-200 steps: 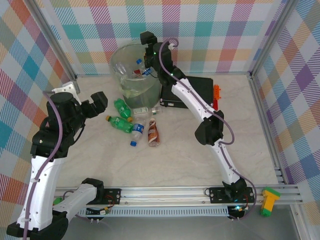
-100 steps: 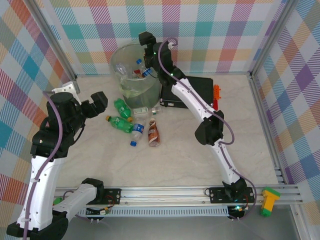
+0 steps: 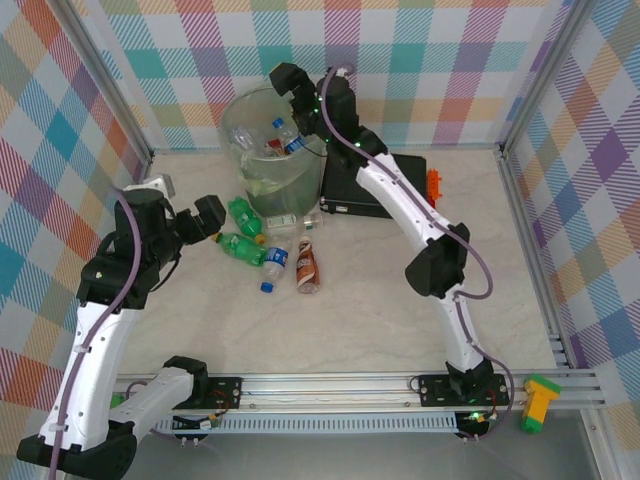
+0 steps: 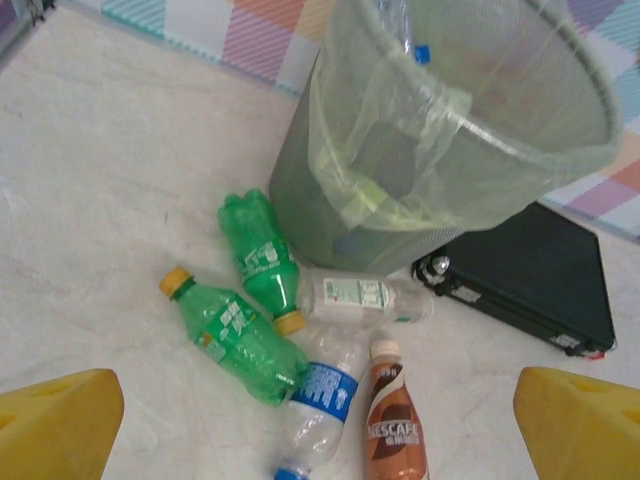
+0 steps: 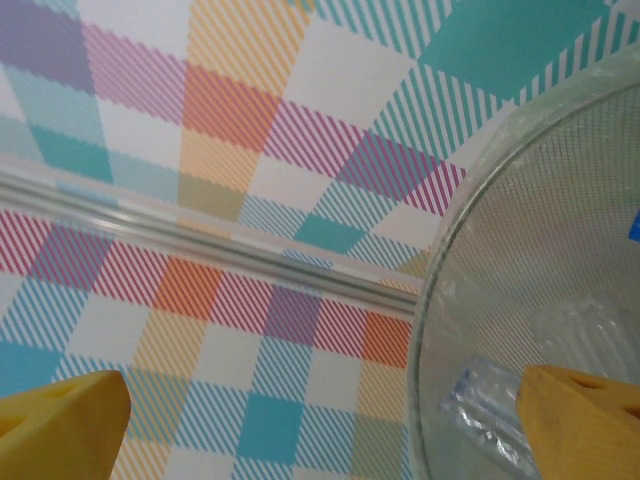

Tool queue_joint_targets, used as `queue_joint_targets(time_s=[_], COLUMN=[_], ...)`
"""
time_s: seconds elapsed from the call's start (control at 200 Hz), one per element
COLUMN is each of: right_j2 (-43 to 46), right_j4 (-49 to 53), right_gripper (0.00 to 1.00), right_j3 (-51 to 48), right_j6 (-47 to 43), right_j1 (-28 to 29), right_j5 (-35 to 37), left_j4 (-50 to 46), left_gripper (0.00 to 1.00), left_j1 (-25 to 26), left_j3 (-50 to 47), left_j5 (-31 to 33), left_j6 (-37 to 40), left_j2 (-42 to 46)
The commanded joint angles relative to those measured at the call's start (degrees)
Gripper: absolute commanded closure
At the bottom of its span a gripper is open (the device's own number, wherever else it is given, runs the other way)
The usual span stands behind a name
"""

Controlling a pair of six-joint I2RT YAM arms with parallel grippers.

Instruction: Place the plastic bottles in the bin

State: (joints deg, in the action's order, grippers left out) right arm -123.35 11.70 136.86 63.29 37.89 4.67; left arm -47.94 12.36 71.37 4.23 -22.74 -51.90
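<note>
- Checked walls stand round a pale table [image 3: 360, 330]
- The bin [image 3: 285, 185] is at the back, with some bottles [image 3: 283, 142] inside
- More lie on the table just in front of it: green bottles [image 4: 262, 258], clear ones, a brown Nescafe bottle [image 4: 392, 430]
- My left gripper [image 3: 208, 218] hangs wide open and empty, left of the green ones
- My right gripper [image 3: 288, 88] is wide open and empty by the bin's back rim

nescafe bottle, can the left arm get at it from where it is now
Probably yes. The left gripper is open, and the brown Nescafe bottle lies flat on the table with nothing over it. The blue-labelled bottle close alongside may crowd one finger.
</note>
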Motion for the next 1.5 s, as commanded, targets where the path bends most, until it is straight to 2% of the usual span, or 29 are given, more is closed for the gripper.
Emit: queue_joint_targets(time_s=[0.0, 0.365, 0.505, 0.655, 0.845, 1.2, 1.435, 1.495], right_j2=[6.28, 20.63, 22.99, 24.16, 20.24, 10.19, 6.75, 5.83], right_j4=[4.26, 16.19, 22.72, 24.96, 29.87, 33.03, 32.68, 32.67], right_gripper=[0.01, 0.01, 0.01, 0.01, 0.0, 0.07, 0.1, 0.14], right_j3=[-5.74, -30.13, -37.68, -44.77, -46.14, -44.66, -45.45, -45.22], right_j6=[-8.7, -17.75, -17.91, -19.14, -20.22, -21.15, -20.83, -21.27], right_j1=[1.13, 3.01, 4.23, 6.1, 7.98, 10.9, 11.15, 11.23], right_j5=[-2.31, -2.88, -1.75, -0.95, -1.19, -5.24, -6.2, -6.51], left_j4=[-0.52, 2.57, 3.81, 4.51, 5.05, 3.74, 3.12, 3.21], left_gripper=[0.0, 0.0, 0.0, 0.0, 0.01, 0.01, 0.0, 0.0], left_j1=[0.47, 0.56, 0.56, 0.8, 1.61, 2.49, 2.66, 2.67], left_j3=[-1.77, -9.0, -9.91, -9.95, -9.72, -8.2, -7.92, -7.92], left_j5=[-2.81, -11.0, -13.31, -14.7, -16.18, -16.14, -15.4, -15.31], left_j6=[-0.64, -1.34, -1.73, -1.7, -2.26, -1.41, -1.1, -0.99], left_j2=[0.48, 0.61, 0.67, 0.85, 0.79, 1.56, 1.92, 1.83])
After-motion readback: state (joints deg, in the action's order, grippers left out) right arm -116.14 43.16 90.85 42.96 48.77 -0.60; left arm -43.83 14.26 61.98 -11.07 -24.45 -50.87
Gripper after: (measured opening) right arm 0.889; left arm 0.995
